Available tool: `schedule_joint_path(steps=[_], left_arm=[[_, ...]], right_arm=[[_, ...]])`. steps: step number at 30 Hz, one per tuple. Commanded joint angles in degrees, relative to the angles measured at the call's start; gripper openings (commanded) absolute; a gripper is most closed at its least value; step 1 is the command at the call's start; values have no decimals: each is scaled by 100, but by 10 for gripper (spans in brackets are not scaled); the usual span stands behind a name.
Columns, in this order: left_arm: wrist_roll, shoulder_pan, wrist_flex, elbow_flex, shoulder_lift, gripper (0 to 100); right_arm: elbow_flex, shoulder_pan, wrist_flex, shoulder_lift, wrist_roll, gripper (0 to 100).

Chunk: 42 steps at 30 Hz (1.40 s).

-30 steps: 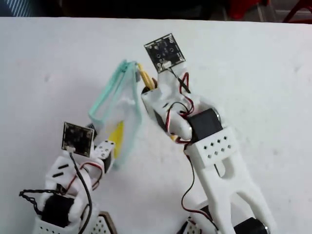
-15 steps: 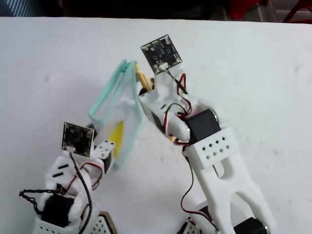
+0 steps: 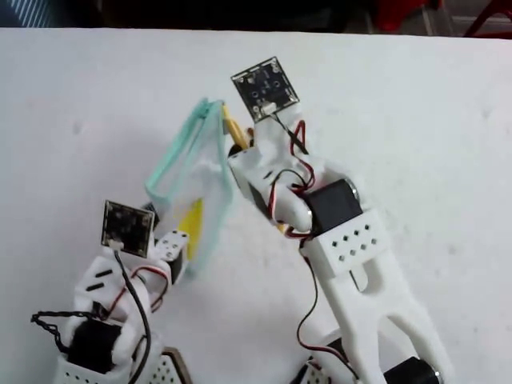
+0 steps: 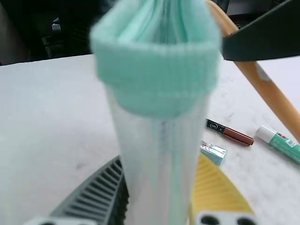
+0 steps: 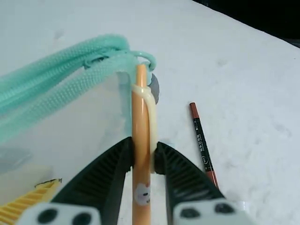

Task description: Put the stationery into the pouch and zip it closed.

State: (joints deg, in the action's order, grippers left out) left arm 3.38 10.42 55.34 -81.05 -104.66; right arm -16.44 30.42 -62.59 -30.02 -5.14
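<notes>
The right gripper (image 5: 142, 151) is clamped on an orange pen (image 5: 140, 103), whose tip is at the green zipper rim of the clear pouch (image 5: 65, 122). The left gripper (image 4: 159, 201) pinches the pouch's other end, standing it on edge on the table (image 3: 416, 112). A brown pencil (image 5: 201, 143) lies on the table just beside the pouch.

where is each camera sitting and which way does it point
High view: fixed above the table, looking down on the left arm, right arm and the pouch between them.
Left wrist view: on the left arm, looking past the left claw, shut on the pouch, across the table.
Right wrist view: on the right arm, looking past the right claw, shut on the orange pen, toward the pouch's zipper.
Shared: both wrist views show the pouch, orange pen and a brown pencil.
</notes>
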Motion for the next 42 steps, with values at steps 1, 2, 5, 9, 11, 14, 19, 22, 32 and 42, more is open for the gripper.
schedule_joint_path(steps=[1, 2, 5, 9, 11, 14, 19, 22, 32, 42], left_arm=[[53, 13, -18, 229, 13, 180], [53, 13, -18, 229, 13, 180], [53, 13, -18, 229, 13, 180], [53, 22, -18, 229, 13, 181], [53, 22, 0, 229, 13, 184], [53, 22, 26, 246, 13, 190], [62, 22, 202, 255, 13, 245], [62, 22, 202, 255, 13, 245], [26, 523, 237, 229, 13, 245], [18, 479, 237, 229, 13, 245]], right_arm=[[35, 31, -13, -198, 26, 18], [35, 22, -22, -198, 26, 19], [35, -13, -4, -198, 0, 21], [35, -4, 4, -251, -9, 21], [79, 13, 4, -251, -9, 21], [149, -48, 391, -303, -18, 19], [176, -189, 1174, -927, -18, 17], [176, -180, 1455, -1543, -18, 17], [185, 1429, 2703, -2167, -1020, 17], [-123, 1991, 3336, -2193, -1143, 17]])
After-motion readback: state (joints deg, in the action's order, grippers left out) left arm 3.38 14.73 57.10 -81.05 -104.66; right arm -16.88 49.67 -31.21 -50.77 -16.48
